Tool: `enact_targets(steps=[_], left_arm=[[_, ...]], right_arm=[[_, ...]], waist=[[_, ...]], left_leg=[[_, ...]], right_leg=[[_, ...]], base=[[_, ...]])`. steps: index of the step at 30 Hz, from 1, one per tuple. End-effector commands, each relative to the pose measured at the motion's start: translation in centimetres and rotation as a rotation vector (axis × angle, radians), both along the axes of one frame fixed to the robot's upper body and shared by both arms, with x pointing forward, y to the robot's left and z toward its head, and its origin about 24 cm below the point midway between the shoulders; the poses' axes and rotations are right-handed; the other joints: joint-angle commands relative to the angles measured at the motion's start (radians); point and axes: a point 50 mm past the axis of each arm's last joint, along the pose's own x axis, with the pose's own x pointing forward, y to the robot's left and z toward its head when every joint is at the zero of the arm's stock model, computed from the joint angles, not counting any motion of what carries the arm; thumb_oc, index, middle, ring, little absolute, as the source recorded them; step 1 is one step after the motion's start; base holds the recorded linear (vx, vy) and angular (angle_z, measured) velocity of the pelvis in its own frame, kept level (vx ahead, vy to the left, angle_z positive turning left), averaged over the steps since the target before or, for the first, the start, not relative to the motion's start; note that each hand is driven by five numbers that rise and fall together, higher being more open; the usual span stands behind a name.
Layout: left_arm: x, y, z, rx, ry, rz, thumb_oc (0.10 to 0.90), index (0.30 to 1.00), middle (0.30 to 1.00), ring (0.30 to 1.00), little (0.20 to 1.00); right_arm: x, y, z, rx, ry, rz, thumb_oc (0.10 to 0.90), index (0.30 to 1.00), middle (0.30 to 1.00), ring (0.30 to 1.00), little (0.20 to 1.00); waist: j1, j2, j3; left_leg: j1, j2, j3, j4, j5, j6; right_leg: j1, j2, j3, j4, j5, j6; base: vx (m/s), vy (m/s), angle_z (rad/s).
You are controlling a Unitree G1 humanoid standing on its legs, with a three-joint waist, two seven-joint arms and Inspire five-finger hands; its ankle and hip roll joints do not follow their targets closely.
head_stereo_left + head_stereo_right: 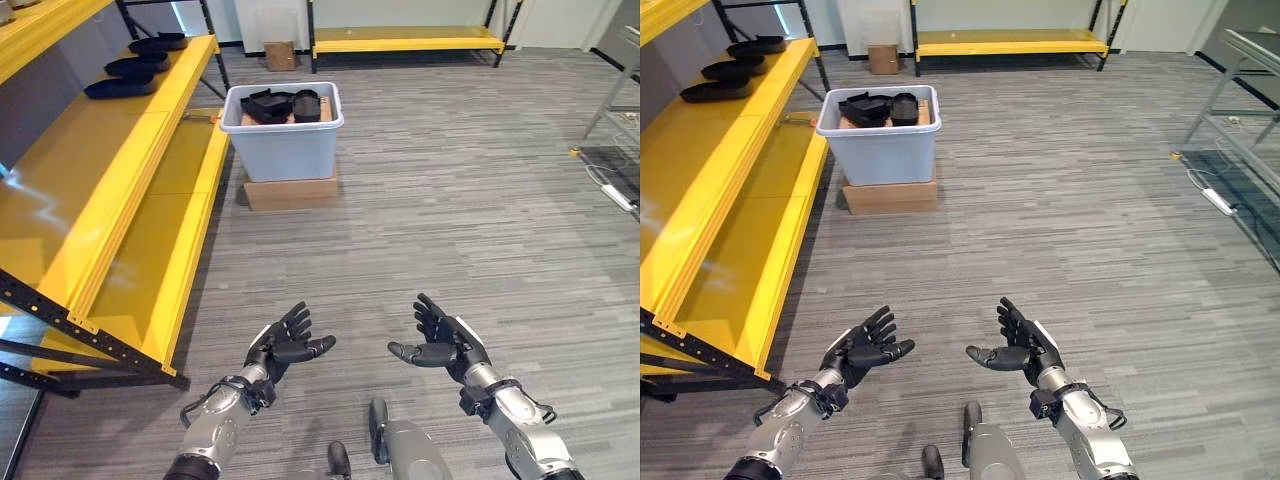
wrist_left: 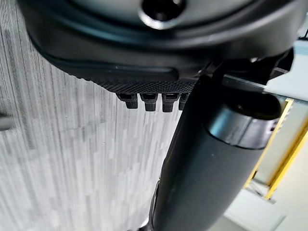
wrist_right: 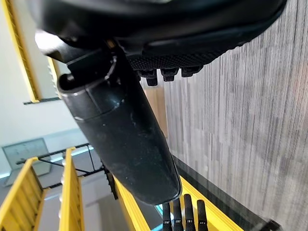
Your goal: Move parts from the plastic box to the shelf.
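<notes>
- Black moulded parts [image 1: 281,105] lie heaped inside the plastic box, in the upper centre-left of the left eye view; they reach about to the level of its rim.
- Pale grey plastic box [image 1: 282,150] stands open-topped on a low brown cardboard base [image 1: 290,192], which rests on the floor just beside the far end of the shelf.
- Three more black parts [image 1: 135,68] sit in a row on the upper level of the shelf, in the upper left corner of the frame, well apart from the box.
- Yellow shelf [image 1: 120,195] runs along the left side of the frame, from the lower left to the top; its sloped yellow decks are carried on a black frame.
- Left hand [image 1: 283,343] hangs over the floor at lower centre-left, palm turned inward, fingers spread apart and only slightly bent, clasping nothing.
- Right hand [image 1: 440,340] hangs at lower centre-right, near the left hand but not touching it, palm turned inward and up, fingers apart, thumb pointing toward the left hand; it holds nothing.
- Both hands are well apart from the box and from the shelf.
- Grey striped carpet floor [image 1: 450,200] covers the middle and right of the frame.
- Second yellow shelf [image 1: 405,42] stands low against the far wall at the top centre, with a small brown carton [image 1: 281,55] on the floor to its left.
- Grey metal rack [image 1: 1240,110] occupies the right edge of the right eye view, with a white power strip [image 1: 1218,200] on the floor beneath it.
</notes>
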Motion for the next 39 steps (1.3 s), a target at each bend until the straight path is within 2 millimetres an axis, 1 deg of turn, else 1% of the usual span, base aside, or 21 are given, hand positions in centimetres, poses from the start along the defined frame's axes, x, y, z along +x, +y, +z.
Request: enact_targets(steps=[1,3,6,8,11,13,18,21,22,24,26,27,28,30,31,32,35,36,37,38,39], left_arm=[[0.5,-1.4,2.8,-0.013,-0.202,-0.108,0.9,1.0,1.0,1.0,1.0],[0.6,-2.1,2.9,-0.012,-0.22,-0.136,0.9,1.0,1.0,1.0,1.0],[0.4,-2.2,2.8,-0.059,-0.204,-0.11,0.9,1.0,1.0,1.0,1.0],[0.6,-2.5,3.3,-0.055,-0.234,-0.137,0.9,1.0,1.0,1.0,1.0],[0.8,-3.1,3.2,-0.145,-0.175,-0.143,0.9,1.0,1.0,1.0,1.0],[1.3,-4.0,4.1,-0.152,-0.231,-0.173,0.9,1.0,1.0,1.0,1.0],[3.0,-5.6,6.7,-0.168,-0.335,-0.207,0.9,1.0,1.0,1.0,1.0],[3.2,-6.2,7.1,-0.208,-0.338,-0.199,0.9,1.0,1.0,1.0,1.0],[3.2,-6.4,7.2,-0.238,-0.34,-0.194,0.9,1.0,1.0,1.0,1.0],[3.5,-6.3,7.4,-0.213,-0.337,-0.175,0.9,1.0,1.0,1.0,1.0],[3.7,-6.2,7.4,-0.216,-0.336,-0.168,0.9,1.0,1.0,1.0,1.0],[3.8,-6.2,7.4,-0.222,-0.334,-0.165,0.9,1.0,1.0,1.0,1.0],[3.8,-6.0,7.2,-0.203,-0.336,-0.153,0.9,1.0,1.0,1.0,1.0],[3.7,-5.0,6.8,-0.179,-0.329,-0.112,0.9,1.0,1.0,1.0,1.0],[3.6,-4.1,6.7,-0.155,-0.345,-0.087,0.9,1.0,1.0,1.0,1.0],[3.6,-3.4,6.7,-0.137,-0.358,-0.067,0.9,1.0,1.0,1.0,1.0],[3.4,-1.7,6.6,-0.127,-0.374,0.0,0.9,1.0,1.0,1.0,1.0],[3.2,-0.6,6.4,-0.104,-0.382,0.043,0.9,1.0,1.0,1.0,1.0],[3.0,0.0,6.1,-0.095,-0.381,0.068,0.9,1.0,1.0,1.0,1.0],[2.6,1.4,5.3,-0.063,-0.357,0.139,0.9,1.0,1.0,1.0,1.0],[2.6,1.8,5.1,-0.052,-0.357,0.168,0.9,1.0,1.0,1.0,1.0]], right_arm=[[2.5,-1.1,4.7,-0.048,-0.272,-0.014,0.9,1.0,1.0,1.0,1.0],[2.3,-1.3,4.6,-0.055,-0.271,-0.039,0.9,1.0,1.0,1.0,1.0],[2.3,-1.1,4.4,-0.062,-0.256,-0.048,0.9,1.0,1.0,1.0,1.0],[2.4,-1.0,4.6,-0.056,-0.278,-0.053,0.9,1.0,1.0,1.0,1.0],[2.3,-1.1,5.2,-0.061,-0.309,-0.064,0.9,1.0,1.0,1.0,1.0],[2.2,-1.4,5.6,-0.067,-0.326,-0.085,0.9,1.0,1.0,1.0,1.0],[2.6,-1.9,6.3,-0.092,-0.356,-0.112,0.9,1.0,1.0,1.0,1.0],[2.2,-2.3,5.7,-0.094,-0.318,-0.13,0.9,1.0,1.0,1.0,1.0],[1.7,-2.7,5.2,-0.114,-0.299,-0.141,0.9,1.0,1.0,1.0,1.0],[1.2,-3.2,4.7,-0.1,-0.27,-0.166,0.9,1.0,1.0,1.0,1.0],[1.1,-3.4,4.4,-0.099,-0.261,-0.179,0.9,1.0,1.0,1.0,1.0],[1.1,-3.4,4.2,-0.102,-0.257,-0.184,0.9,1.0,1.0,1.0,1.0],[1.1,-3.3,4.0,-0.097,-0.248,-0.181,0.9,1.0,1.0,1.0,1.0],[1.5,-2.9,3.9,-0.099,-0.235,-0.156,0.9,1.0,1.0,1.0,1.0],[1.7,-2.6,3.9,-0.098,-0.235,-0.142,0.9,1.0,1.0,1.0,1.0],[1.8,-2.3,3.9,-0.093,-0.233,-0.134,0.9,1.0,1.0,1.0,1.0],[2.0,-1.7,3.9,-0.097,-0.229,-0.109,0.9,1.0,1.0,1.0,1.0],[2.2,-1.3,3.7,-0.09,-0.217,-0.089,0.9,1.0,1.0,1.0,1.0],[2.3,-1.2,3.6,-0.089,-0.209,-0.073,0.9,1.0,1.0,1.0,1.0],[2.3,-0.8,3.4,-0.086,-0.19,-0.041,0.9,1.0,1.0,1.0,1.0],[2.4,-0.6,3.3,-0.094,-0.182,-0.022,0.9,1.0,1.0,1.0,1.0]], waist=[[-0.025,-0.012,-0.079],[-0.042,-0.005,-0.092],[-0.042,0.002,-0.1],[-0.052,0.013,-0.087],[-0.072,0.029,-0.081],[-0.092,0.043,-0.079],[-0.118,0.067,-0.062],[-0.136,0.082,-0.08],[-0.147,0.092,-0.095],[-0.157,0.075,-0.115],[-0.15,0.053,-0.121],[-0.14,0.044,-0.121],[-0.128,0.039,-0.119],[-0.109,0.023,-0.113],[-0.099,0.013,-0.101],[-0.089,0.005,-0.092],[-0.057,-0.005,-0.07],[-0.037,-0.005,-0.064],[-0.028,-0.009,-0.061],[-0.009,-0.021,-0.057],[-0.003,-0.024,-0.059]], left_leg=[[0.18,-0.015,-0.106,-0.056,-0.193,-0.041],[0.181,-0.033,-0.143,-0.047,-0.212,-0.033],[0.181,-0.038,-0.105,-0.01,-0.241,-0.037],[0.156,-0.022,-0.069,0.055,-0.268,-0.04],[0.15,-0.01,-0.057,0.096,-0.28,-0.046],[0.13,0.009,-0.055,0.141,-0.238,-0.069],[0.109,0.027,-0.043,0.175,-0.204,-0.097],[0.105,0.013,-0.045,0.237,-0.129,-0.13],[0.081,-0.009,-0.036,0.351,-0.035,-0.174],[-0.02,0.008,0.046,0.582,0.081,-0.23],[-0.123,0.015,0.096,0.739,0.078,-0.237],[-0.185,0.011,0.122,0.804,0.046,-0.232],[-0.22,0.011,0.127,0.801,0.019,-0.219],[-0.242,0.041,0.127,0.721,-0.05,-0.159],[-0.241,0.07,0.128,0.636,-0.086,-0.119],[-0.257,0.091,0.127,0.548,-0.09,-0.108],[-0.293,0.138,0.097,0.328,-0.051,-0.123],[-0.295,0.174,0.057,0.198,-0.003,-0.143],[-0.29,0.204,0.03,0.138,0.031,-0.157],[-0.278,0.277,-0.02,-0.017,0.087,-0.179],[-0.284,0.314,-0.036,-0.059,0.091,-0.188]], right_leg=[[-0.046,0.076,0.014,-0.043,0.154,-0.013],[-0.049,0.09,0.056,-0.045,0.163,-0.025],[-0.037,0.081,0.015,0.047,0.139,-0.042],[-0.057,0.085,0.016,0.156,0.073,-0.071],[-0.099,0.1,0.032,0.243,0.026,-0.089],[-0.126,0.121,0.047,0.295,-0.021,-0.113],[-0.179,0.136,0.035,0.364,-0.069,-0.138],[-0.172,0.151,0.027,0.359,-0.093,-0.162],[-0.135,0.167,0.023,0.32,-0.109,-0.185],[-0.049,0.162,0.036,0.223,-0.112,-0.206],[0.004,0.14,0.044,0.176,-0.105,-0.21],[0.037,0.129,0.051,0.153,-0.098,-0.204],[0.066,0.124,0.069,0.138,-0.092,-0.196],[0.109,0.116,0.119,0.137,-0.088,-0.181],[0.131,0.111,0.135,0.146,-0.091,-0.178],[0.149,0.108,0.143,0.158,-0.1,-0.179],[0.237,0.107,0.18,0.158,-0.132,-0.177],[0.288,0.11,0.211,0.15,-0.151,-0.172],[0.32,0.108,0.226,0.143,-0.162,-0.169],[0.375,0.096,0.263,0.139,-0.184,-0.163],[0.385,0.088,0.27,0.143,-0.189,-0.16]], base=[[0.41,-0.203,0.53],[0.41,-0.216,0.47],[0.55,-0.282,0.56],[0.4,-0.243,0.04],[0.38,-0.272,0.05],[0.34,-0.281,0.35],[0.26,-0.26,0.15],[0.27,-0.248,-0.06],[0.24,-0.284,-0.06],[0.19,-0.288,-0.03],[0.11,-0.181,0.08],[0.17,-0.143,0.09],[0.21,-0.052,-0.03],[0.25,0.038,-0.27],[0.23,0.093,-0.62],[0.21,0.122,-0.57],[0.26,0.154,-0.56],[0.36,0.159,-0.52],[0.62,0.226,-0.91],[0.58,0.186,-0.75],[0.52,0.167,-0.79]])
